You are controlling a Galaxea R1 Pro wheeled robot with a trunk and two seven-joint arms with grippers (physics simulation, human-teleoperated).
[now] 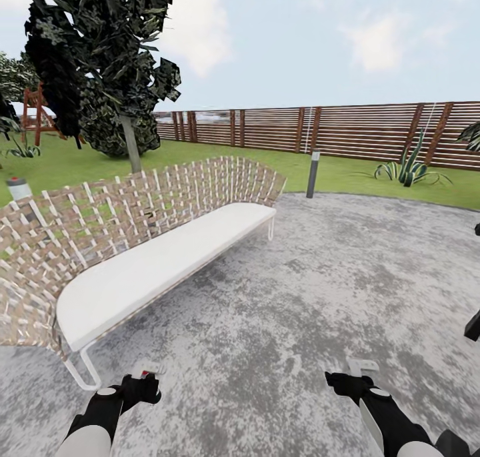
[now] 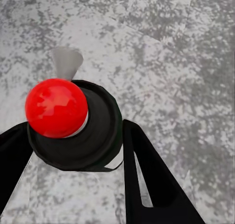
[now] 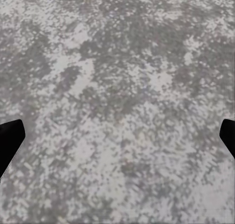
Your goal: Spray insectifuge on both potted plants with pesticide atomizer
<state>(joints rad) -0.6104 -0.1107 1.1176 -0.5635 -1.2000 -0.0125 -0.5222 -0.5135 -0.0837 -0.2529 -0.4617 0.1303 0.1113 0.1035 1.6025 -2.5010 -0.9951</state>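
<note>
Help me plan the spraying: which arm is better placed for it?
Left. Its end effector grips what looks like the pesticide atomizer, a finger on each side; the right end effector is open, empty, above the paving.

The head view looks forward and slightly down across the mottled patio (image 1: 347,277), taking in a woven bench (image 1: 133,244) at left and the slat fence (image 1: 360,130) across the frame's upper half. Both wrist views look down on that paving (image 2: 176,47) (image 3: 117,87) at close range, which all three share.
</note>
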